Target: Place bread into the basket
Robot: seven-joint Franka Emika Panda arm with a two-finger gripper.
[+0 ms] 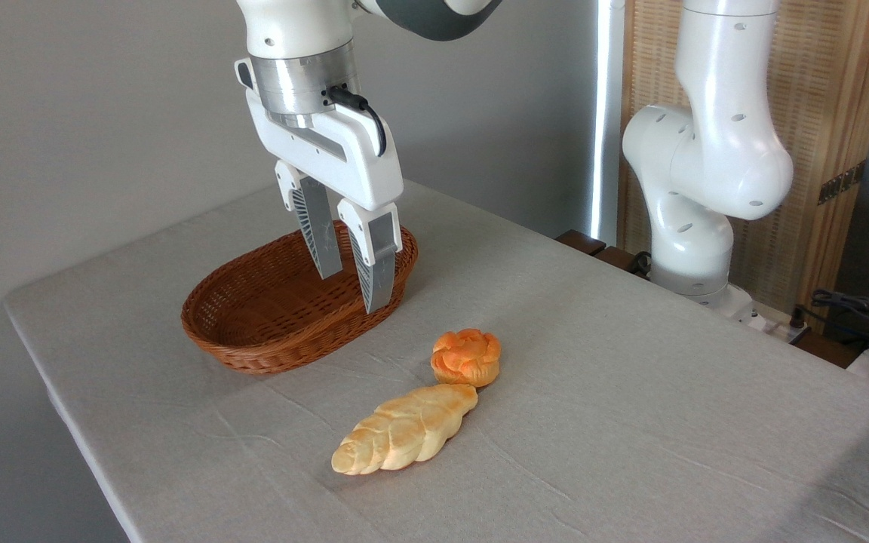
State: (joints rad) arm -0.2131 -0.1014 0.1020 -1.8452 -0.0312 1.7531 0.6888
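Braided loaf lies beside the bread; tool, spread and empty, hangs before the basket.

Below the gripper: basket underneath and leftward; bread to its lower right, touching loaf in front.

The white arm comes down from the top of the picture, and its silver wrist ring sits just above the hand. The hand points almost straight downward, so the two fingers are at about the same height. The fingers are grey and ribbed on the inner side, they stand apart with a clear gap, and nothing is between them. At the right, the arm's thick white base joints stand upright.
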